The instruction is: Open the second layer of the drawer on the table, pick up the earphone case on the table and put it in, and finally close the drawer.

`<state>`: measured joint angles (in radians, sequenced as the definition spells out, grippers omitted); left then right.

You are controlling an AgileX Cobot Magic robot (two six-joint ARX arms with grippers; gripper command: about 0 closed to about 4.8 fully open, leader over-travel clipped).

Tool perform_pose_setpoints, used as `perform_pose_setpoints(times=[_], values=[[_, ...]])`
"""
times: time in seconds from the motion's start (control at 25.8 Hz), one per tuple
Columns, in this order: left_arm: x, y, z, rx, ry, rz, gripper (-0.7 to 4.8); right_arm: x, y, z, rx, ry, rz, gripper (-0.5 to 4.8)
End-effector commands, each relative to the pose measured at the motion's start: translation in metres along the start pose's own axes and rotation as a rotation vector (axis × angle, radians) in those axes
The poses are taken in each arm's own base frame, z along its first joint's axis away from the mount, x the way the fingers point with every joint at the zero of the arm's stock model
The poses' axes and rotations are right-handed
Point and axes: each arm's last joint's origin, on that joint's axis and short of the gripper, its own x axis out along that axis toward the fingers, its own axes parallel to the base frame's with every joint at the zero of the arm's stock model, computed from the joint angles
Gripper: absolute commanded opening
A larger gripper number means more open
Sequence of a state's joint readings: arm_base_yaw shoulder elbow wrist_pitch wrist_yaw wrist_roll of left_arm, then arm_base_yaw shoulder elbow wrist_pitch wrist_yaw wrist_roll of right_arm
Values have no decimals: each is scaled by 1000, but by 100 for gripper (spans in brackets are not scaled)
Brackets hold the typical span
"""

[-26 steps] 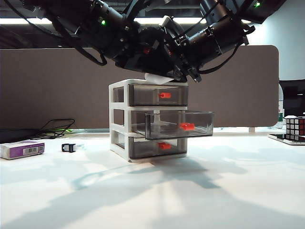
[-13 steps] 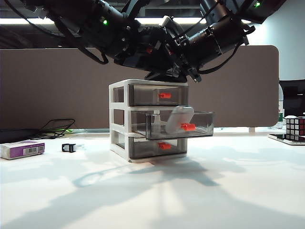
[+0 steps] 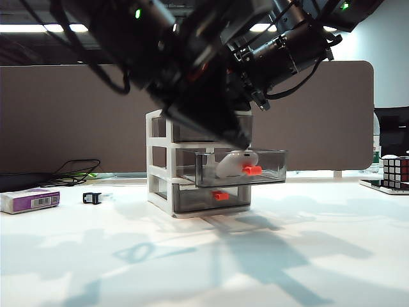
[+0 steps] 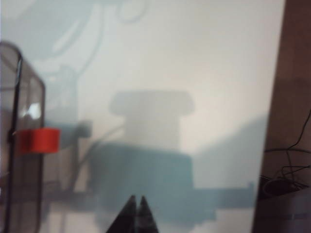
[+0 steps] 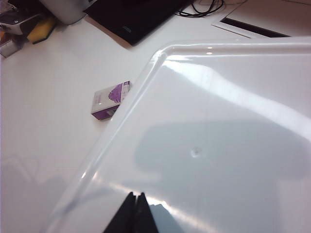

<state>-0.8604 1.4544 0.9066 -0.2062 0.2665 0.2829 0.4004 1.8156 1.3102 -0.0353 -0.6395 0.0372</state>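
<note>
Small glossy white earphone case (image 3: 235,162) lay inside the pulled-out smoky grey middle drawer (image 3: 239,167); left gripper (image 4: 136,209), fingers together and empty, blurred before it, and right gripper (image 5: 135,208), closed atop the white-framed unit (image 3: 160,157); closing wanted a square push on the red-orange handle (image 3: 252,170).

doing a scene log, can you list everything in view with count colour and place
drawer: 1, white frame with three smoky grey tiers, mid table
second layer: 1, grey, red-orange handle, pulled out
earphone case: 1, white, inside the second layer
box: 1, purple and white, far left of table
clip: 1, black, right of the box
puzzle cube: 1, multicoloured, right edge
cables: a few, black, back left
table: 1, white
left gripper: 1, black, shut, empty, beside the second layer
right gripper: 1, black, shut, over the drawer's top
</note>
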Motion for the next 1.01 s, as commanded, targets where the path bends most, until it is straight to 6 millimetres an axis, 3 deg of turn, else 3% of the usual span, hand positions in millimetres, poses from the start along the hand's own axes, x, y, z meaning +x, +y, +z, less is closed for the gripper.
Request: perform_pose_setpoints(times=[0.04,0.43,0.74,1.01], values=[[7,16,-5,-37,-8,34,-5,7,-4,-24,99,124,-11,-5],[30,33,-11,-72,-34,87,-5,7,-4,-24,97,123,-10,-5],[31,44,-4,-86,-80,390,-5,7,-4,-24,94,122,-10,-5],[29,49,1,-104,-118,512,-5,7,-4,-24,94,123,-10,-5]])
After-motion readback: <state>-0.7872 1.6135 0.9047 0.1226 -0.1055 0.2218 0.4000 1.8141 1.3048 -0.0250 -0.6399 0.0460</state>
